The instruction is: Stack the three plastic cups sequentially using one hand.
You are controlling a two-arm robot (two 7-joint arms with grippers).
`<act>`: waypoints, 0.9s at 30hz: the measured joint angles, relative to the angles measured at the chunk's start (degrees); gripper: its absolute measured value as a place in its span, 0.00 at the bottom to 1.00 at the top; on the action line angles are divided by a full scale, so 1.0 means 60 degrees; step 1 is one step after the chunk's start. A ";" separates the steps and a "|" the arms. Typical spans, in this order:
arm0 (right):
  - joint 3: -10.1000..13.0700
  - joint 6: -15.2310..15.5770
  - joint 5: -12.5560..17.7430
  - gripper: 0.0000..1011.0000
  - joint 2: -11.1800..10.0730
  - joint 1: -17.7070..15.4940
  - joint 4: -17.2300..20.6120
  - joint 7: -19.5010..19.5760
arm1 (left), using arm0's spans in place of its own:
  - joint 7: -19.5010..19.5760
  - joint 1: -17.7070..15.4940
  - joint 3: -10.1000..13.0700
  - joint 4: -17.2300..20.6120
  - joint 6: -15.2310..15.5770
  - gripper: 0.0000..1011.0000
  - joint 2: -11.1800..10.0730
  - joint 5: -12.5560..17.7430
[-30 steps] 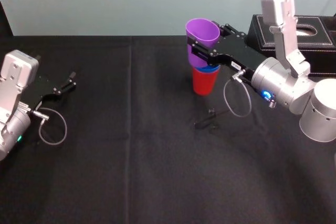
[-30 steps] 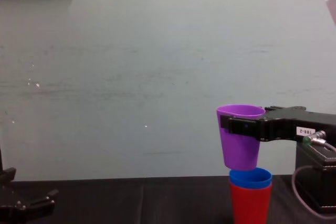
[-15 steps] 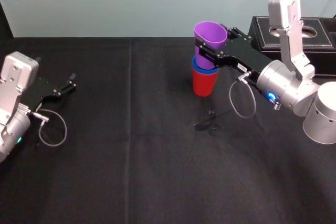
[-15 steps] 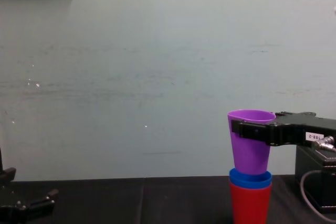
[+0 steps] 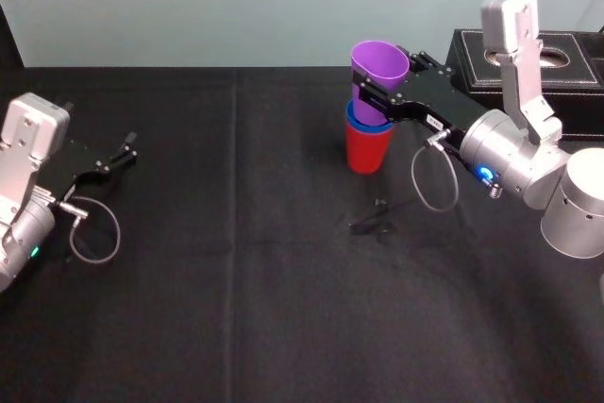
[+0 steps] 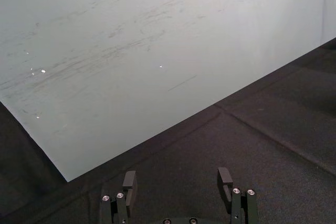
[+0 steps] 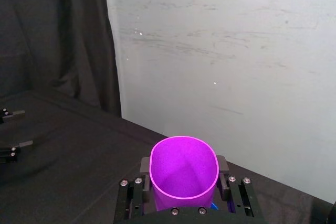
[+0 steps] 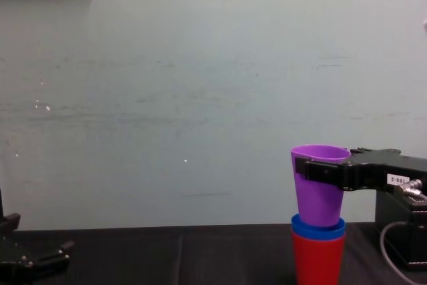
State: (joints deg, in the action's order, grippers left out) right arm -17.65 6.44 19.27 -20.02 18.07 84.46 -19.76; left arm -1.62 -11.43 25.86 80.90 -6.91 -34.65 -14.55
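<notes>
A counter (image 5: 236,280) draped in black cloth, with a faint crease running front to back through it, meets a pale blue-green wall (image 8: 200,98) marked with light scuffs; the right wrist view adds a dark curtain (image 7: 52,51) hanging beside that wall. At the counter's far right stands a black box with white stitching (image 5: 576,73). Just left of it, the right tool (image 5: 387,77) is clamped on the smooth purple plastic cup (image 8: 320,188) near its rim, the cup's base sunk into the blue plastic cup (image 8: 318,227), which is nested in the red plastic cup (image 8: 318,261) standing upright on the cloth. A small dark object (image 5: 373,219), too small to identify, lies on the cloth in front of the stack. The left tool (image 6: 178,182) sits low at the counter's left edge, well apart from the cups, fingers spread and holding nothing.
</notes>
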 joint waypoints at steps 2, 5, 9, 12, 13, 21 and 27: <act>-0.0023 -0.0012 0.0000 0.71 0.0021 0.0036 -0.0065 -0.0013 | 0.0000 0.0000 0.0000 0.0000 0.0000 0.99 0.0000 0.0000; -0.0047 -0.0016 -0.0004 0.71 0.0038 0.0078 -0.0131 -0.0025 | 0.0000 -0.0001 0.0000 -0.0001 0.0000 0.99 0.0000 0.0001; -0.0067 -0.0030 -0.0026 0.71 0.0079 0.0120 -0.0221 -0.0020 | 0.0000 0.0000 0.0000 0.0000 0.0000 0.99 0.0000 0.0000; -0.0079 -0.0031 -0.0039 0.71 0.0096 0.0140 -0.0263 -0.0017 | 0.0000 0.0000 0.0000 -0.0001 0.0000 0.99 0.0000 0.0000; -0.0081 -0.0030 -0.0048 0.71 0.0107 0.0155 -0.0286 -0.0015 | 0.0000 0.0000 0.0000 0.0000 0.0000 0.99 0.0000 0.0000; -0.0064 -0.0047 -0.0093 0.71 0.0146 0.0205 -0.0393 0.0021 | 0.0000 0.0000 0.0000 -0.0001 0.0000 0.99 0.0000 0.0000; -0.0038 -0.0074 -0.0110 0.71 0.0180 0.0229 -0.0472 0.0037 | 0.0000 0.0000 0.0000 0.0000 0.0000 0.99 0.0000 0.0001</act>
State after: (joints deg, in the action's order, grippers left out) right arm -17.88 5.99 18.61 -18.94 19.44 81.63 -19.54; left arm -1.62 -11.43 25.86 80.90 -6.91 -34.65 -14.55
